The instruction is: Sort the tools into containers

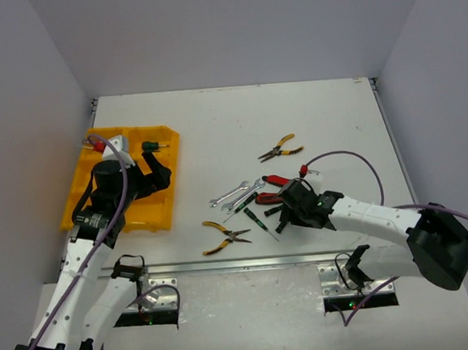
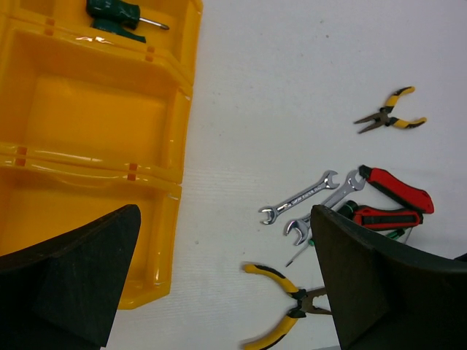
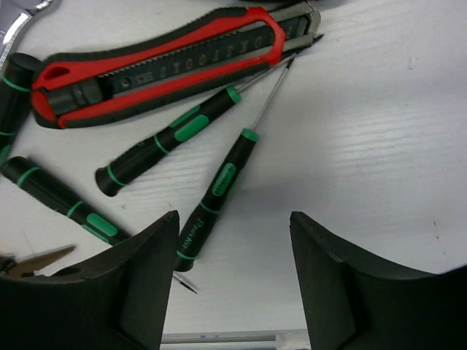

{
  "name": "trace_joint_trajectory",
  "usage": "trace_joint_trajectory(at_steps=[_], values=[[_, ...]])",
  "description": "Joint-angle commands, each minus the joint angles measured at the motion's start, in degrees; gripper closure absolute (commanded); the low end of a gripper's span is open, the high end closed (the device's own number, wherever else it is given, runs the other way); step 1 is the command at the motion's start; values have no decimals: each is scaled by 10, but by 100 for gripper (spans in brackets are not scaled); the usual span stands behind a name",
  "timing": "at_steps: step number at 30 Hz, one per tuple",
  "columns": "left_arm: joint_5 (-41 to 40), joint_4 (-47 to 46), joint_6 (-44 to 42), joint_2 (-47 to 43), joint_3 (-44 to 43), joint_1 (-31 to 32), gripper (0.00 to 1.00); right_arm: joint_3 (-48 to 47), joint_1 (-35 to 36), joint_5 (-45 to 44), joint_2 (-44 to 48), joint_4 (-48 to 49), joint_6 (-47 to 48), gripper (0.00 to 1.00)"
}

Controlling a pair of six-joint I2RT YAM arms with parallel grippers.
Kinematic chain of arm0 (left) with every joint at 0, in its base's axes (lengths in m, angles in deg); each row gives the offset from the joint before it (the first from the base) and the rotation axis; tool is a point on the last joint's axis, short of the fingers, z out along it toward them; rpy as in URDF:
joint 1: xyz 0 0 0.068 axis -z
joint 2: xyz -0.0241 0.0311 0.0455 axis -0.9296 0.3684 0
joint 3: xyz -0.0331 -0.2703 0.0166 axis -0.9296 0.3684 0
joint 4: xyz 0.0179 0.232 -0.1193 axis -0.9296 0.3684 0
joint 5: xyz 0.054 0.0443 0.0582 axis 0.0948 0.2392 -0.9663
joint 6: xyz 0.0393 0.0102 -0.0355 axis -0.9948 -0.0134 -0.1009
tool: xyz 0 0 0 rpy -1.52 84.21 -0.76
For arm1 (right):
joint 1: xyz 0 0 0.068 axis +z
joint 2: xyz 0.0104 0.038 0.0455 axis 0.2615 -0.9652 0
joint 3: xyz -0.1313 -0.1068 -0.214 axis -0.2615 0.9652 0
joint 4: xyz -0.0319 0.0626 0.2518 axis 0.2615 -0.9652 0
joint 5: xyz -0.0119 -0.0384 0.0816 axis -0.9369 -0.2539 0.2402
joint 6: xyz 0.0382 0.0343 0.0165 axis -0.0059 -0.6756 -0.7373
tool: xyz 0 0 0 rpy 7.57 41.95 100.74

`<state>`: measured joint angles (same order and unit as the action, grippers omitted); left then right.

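Red utility knife and slim green-banded screwdrivers crowd beneath the right gripper.

1. Covering much of the yellow tray with the left arm in the top view, leaving the end of a red-handled tool showing at its far corner.
2. Cutting off the green screwdriver at the top edge of the left wrist view.
3. Cropping the near yellow-black pliers, clipping the lower handle and tucking the nose behind the left fingers.
4. Clipping a silver wrench at the right wrist view's top corner and a pliers tip at its left edge.
5. Hiding the middle of one green-banded screwdriver behind the right fingers.
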<state>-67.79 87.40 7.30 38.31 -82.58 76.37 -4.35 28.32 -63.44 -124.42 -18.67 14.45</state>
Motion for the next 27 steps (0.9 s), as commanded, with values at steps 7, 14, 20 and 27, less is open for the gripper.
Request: trace_joint_trajectory(at_steps=[7,14,20,27], values=[[-4,-28,-10,-24,-1,15,0,1,20,-41,-78,42,-57,50],[-3,-28,-10,-24,-1,19,0,22,20,-67,-69,18,-83,63],[1,-29,-11,-23,-1,19,0,76,20,-74,-5,12,-94,63],[6,-29,-12,-18,-1,19,0,78,17,-62,-36,26,-80,61]])
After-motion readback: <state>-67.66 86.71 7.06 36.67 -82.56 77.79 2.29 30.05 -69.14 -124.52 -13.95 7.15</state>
